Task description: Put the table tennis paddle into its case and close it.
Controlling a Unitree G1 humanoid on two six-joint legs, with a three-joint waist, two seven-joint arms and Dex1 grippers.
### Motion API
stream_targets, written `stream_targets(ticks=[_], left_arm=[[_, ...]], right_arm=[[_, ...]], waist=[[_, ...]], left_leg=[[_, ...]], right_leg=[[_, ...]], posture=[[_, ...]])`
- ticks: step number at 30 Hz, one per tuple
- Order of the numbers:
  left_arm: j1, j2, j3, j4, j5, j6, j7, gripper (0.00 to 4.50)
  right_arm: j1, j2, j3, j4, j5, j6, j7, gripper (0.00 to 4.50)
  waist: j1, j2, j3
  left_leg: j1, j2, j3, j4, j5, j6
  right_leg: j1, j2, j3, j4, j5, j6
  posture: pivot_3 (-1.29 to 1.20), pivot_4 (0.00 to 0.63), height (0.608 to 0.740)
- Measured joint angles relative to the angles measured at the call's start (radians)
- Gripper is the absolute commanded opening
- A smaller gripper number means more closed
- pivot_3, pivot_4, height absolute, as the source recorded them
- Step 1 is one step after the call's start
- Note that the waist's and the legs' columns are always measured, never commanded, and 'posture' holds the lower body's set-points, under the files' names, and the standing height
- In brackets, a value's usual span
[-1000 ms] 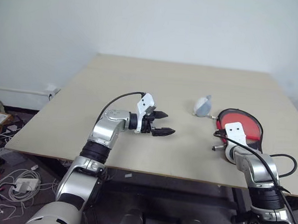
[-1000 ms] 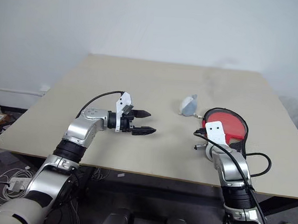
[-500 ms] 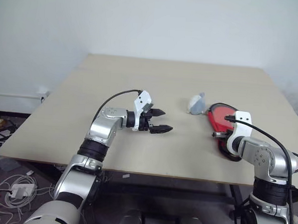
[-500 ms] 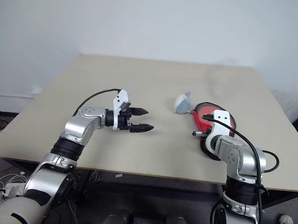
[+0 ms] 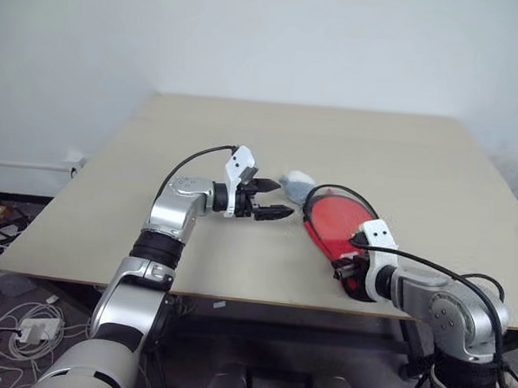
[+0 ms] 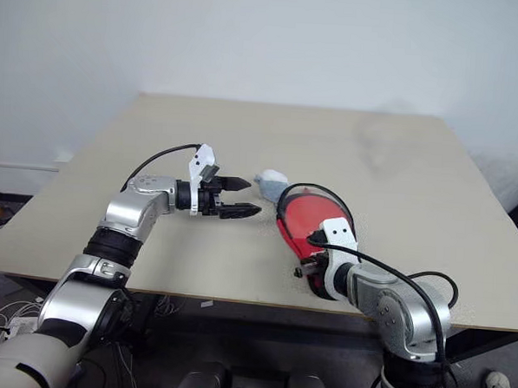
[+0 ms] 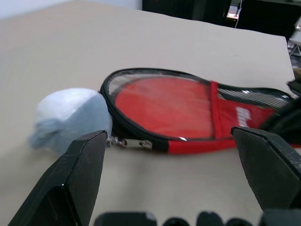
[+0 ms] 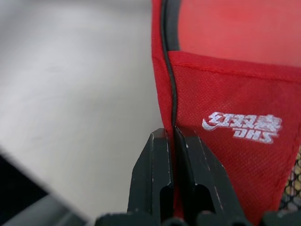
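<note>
Lying flat on the pale wooden table (image 5: 201, 139), near its front edge and toward the right side, is the case (image 5: 334, 227). It is shaped like a paddle. Its face is bright red, with a black edge running all the way around the round part. A band of darker red cloth crosses it near the narrow end, and beside that is a bit of black mesh. A small silver zip pull sticks out from the rim at the round end.

The case lies at a slant. Its round end points away toward the middle of the table and a little to the left. Its narrow end points to the front edge, on the right. So its long line runs from the middle of the table down to the front right.

On the red band there is small white writing. It shows a few Chinese signs and, under them, the letters DHS.

The right gripper (image 8: 175, 136) has its two black fingers pressed tight together on the black and red edge of the case, at the narrow end. It is pinching the cloth there.

The left gripper (image 5: 273, 200) is above the table, just to the left of the round end of the case. Its fingers are spread wide apart and hold nothing.

A small pale grey rounded object (image 5: 296, 184) sits on the table right against the round end of the case, close to the left gripper's tips.
</note>
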Motion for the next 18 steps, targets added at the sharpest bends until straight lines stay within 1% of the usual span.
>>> stream_targets(ticks=[5, 8, 10, 13, 15, 17, 18], left_arm=[[0.0, -0.007, -0.003, 0.004, 0.01, -0.006, -0.009, 4.5], [0.0, -0.009, -0.006, 0.009, 0.013, -0.011, -0.019, 4.5], [-0.002, -0.012, -0.008, 0.021, 0.015, -0.017, -0.024, 4.5], [-0.014, -0.016, -0.009, 0.051, 0.021, -0.026, -0.029, 4.5], [-0.024, -0.019, -0.009, 0.064, 0.023, -0.03, -0.03, 4.5], [-0.03, -0.025, -0.009, 0.065, 0.024, -0.034, -0.032, 4.5], [-0.03, -0.027, -0.01, 0.065, 0.025, -0.035, -0.034, 4.5]], right_arm=[[0.071, 0.064, -0.021, -0.137, 0.081, 0.032, 0.028, 0.02], [0.128, 0.078, -0.022, -0.187, 0.135, 0.033, 0.041, 0.02], [0.163, 0.054, -0.026, -0.225, 0.168, 0.033, 0.056, 0.02], [0.19, -0.032, -0.027, -0.249, 0.203, 0.033, 0.069, 0.02], [0.192, -0.033, -0.028, -0.252, 0.207, 0.033, 0.063, 0.58], [0.194, -0.002, -0.029, -0.252, 0.218, 0.033, 0.048, 1.11], [0.2, 0.02, -0.027, -0.252, 0.223, 0.033, 0.04, 1.47]], waist=[[0.0, 0.0, 0.0], [0.0, -0.001, 0.0], [0.001, -0.001, 0.0], [0.001, -0.002, 0.001], [0.001, -0.003, 0.001], [0.001, -0.003, 0.001], [0.001, -0.003, 0.001]], left_leg=[[0.0, 0.0, 0.0, 0.0, 0.0, 0.0], [0.0, 0.0, 0.0, 0.0, 0.0, 0.0], [0.0, 0.0, 0.0, 0.0, 0.0, 0.0], [0.0, 0.0, 0.0, 0.001, 0.0, 0.0], [0.0, 0.0, -0.001, 0.001, 0.0, 0.0], [0.0, 0.0, 0.0, 0.001, 0.0, 0.0], [0.0, 0.0, 0.0, 0.001, 0.0, 0.0]], right_leg=[[0.0, 0.0, 0.0, 0.0, 0.0, 0.0], [0.0, 0.0, 0.0, 0.0, 0.0, 0.0], [0.001, 0.0, 0.0, 0.0, 0.0, 0.0], [0.001, 0.0, -0.001, 0.0, 0.0, 0.0], [0.001, 0.0, -0.001, 0.0, 0.0, 0.0], [0.001, 0.0, -0.001, 0.0, 0.0, 0.0], [0.001, 0.0, -0.001, 0.0, 0.0, 0.0]], posture=[[0.0, 0.0, 0.74], [0.0, 0.0, 0.74], [0.0, 0.0, 0.74], [0.0, 0.0, 0.74], [0.0, 0.0, 0.74], [0.0, 0.0, 0.74], [0.0, 0.0, 0.74]])
